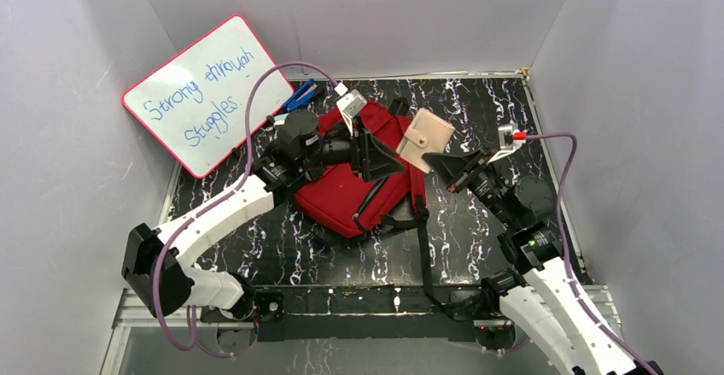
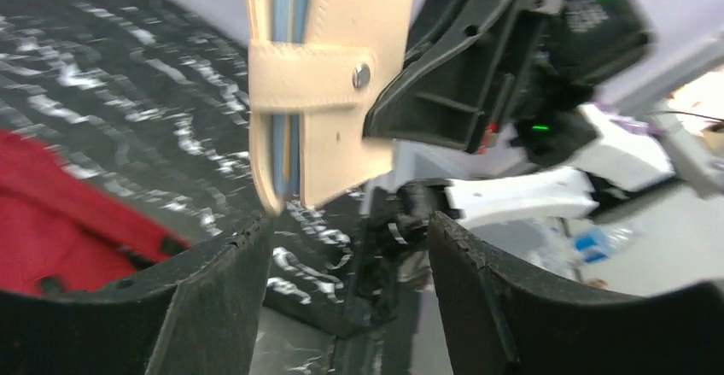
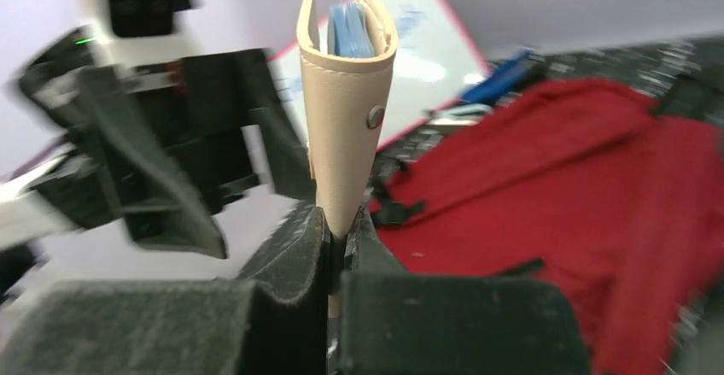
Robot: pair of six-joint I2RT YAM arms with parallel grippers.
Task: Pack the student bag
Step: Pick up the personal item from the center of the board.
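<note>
We see right gripper [image 3: 339, 238] pinching bottom of tan wallet [image 3: 346, 93], fingers squeezed tight on it. Wallet stands straight up, blue cards peeking out top, round snap on side. Left gripper [image 3: 213, 161] blurry, just beside wallet. Red bag [image 3: 580, 187] lies on right on dark speckled table [image 3: 649, 50]. White board [image 3: 427, 59] with pink rim behind, blue thing [image 3: 504, 74] near it.

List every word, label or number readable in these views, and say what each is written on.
"Strong through Struggles." - blue handwriting on the whiteboard at the back left.
The same writing in the right wrist view: too blurred to read.
On the student bag and the wallet: no text visible.
</note>
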